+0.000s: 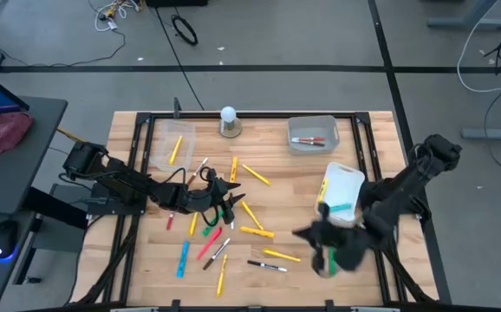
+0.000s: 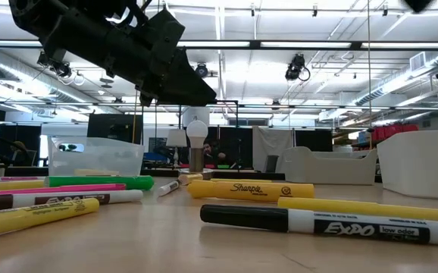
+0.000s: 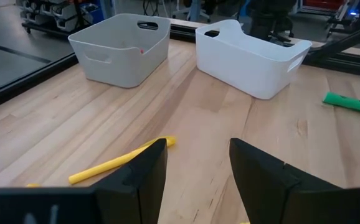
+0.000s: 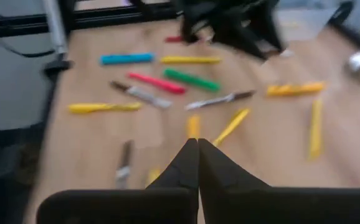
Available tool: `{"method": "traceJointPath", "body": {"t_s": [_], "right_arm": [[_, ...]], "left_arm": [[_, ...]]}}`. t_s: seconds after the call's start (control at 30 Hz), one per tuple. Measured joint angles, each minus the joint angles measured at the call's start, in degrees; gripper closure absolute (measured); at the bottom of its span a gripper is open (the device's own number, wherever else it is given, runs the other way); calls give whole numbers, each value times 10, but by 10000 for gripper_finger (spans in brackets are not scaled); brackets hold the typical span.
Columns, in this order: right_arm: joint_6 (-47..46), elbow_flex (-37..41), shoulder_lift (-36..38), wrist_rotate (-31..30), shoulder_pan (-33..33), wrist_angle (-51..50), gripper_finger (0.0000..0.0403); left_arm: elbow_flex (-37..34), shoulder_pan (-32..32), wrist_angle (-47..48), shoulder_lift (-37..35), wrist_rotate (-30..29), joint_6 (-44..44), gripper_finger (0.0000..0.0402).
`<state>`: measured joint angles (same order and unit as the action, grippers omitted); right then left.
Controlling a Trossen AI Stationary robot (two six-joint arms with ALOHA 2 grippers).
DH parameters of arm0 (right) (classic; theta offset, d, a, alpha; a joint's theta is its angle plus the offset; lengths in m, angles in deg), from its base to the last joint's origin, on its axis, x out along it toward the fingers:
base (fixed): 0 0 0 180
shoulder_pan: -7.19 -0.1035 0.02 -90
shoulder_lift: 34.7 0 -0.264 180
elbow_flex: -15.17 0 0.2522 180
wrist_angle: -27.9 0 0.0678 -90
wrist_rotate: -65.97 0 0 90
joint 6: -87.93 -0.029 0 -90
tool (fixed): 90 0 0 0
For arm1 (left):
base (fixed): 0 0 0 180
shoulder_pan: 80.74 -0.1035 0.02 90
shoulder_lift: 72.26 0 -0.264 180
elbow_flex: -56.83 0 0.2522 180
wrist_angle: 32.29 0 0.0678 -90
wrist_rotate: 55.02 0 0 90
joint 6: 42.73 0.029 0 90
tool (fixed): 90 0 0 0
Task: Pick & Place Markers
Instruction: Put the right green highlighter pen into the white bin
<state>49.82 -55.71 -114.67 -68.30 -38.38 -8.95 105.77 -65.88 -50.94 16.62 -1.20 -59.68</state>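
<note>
Nearest the low camera, a black-capped white marker (image 2: 333, 222) lies on the wooden table (image 1: 294, 182) among scattered markers (image 1: 233, 230). The left gripper (image 3: 195, 171) hovers above them, jaws apart and empty. The right gripper (image 4: 198, 163), pressed closed and empty, hangs beside the white bin (image 1: 344, 186). Farther back stands a grey bin (image 1: 312, 134).

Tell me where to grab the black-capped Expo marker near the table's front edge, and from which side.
Grip the Expo marker mid-barrel, coming from straight above. It lies flat, its length running left to right, so set the fingers front and back of it.
</note>
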Motion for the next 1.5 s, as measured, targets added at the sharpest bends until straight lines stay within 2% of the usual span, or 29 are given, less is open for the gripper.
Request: {"method": "traceJointPath", "body": {"t_s": [0.13, 0.23, 0.5, 0.57, 0.73, 0.93, 1.07, 1.27, 1.5], "right_arm": [[-132, 0, -18, -13, -74, -13, 402], [-259, 0, -24, 20, -108, -38, 402], [-679, 0, -24, 244, -146, -248, 399], [-742, 0, -24, 286, -146, -284, 388], [-765, 0, -35, 303, -140, -298, 325], [-731, 0, -75, 308, -115, -299, 227], [-733, 0, -109, 361, -95, -299, 187], [-737, 0, -150, 379, -80, -263, 176], [-749, 0, -178, 392, -71, -253, 195]], "left_arm": [[0, 0, 2, 0, 0, 0, 220], [0, 0, 1, 0, 0, 0, 220], [0, 1, 1, 0, 0, 0, 220], [0, 1, 2, 0, 0, 0, 220], [0, 1, 7, 0, 0, 1, 220], [0, 1, 17, 0, 0, 2, 220], [0, 1, 23, 0, 0, 2, 220], [0, 1, 23, 0, 0, 2, 220], [0, 1, 23, 0, 0, 2, 220]]}}
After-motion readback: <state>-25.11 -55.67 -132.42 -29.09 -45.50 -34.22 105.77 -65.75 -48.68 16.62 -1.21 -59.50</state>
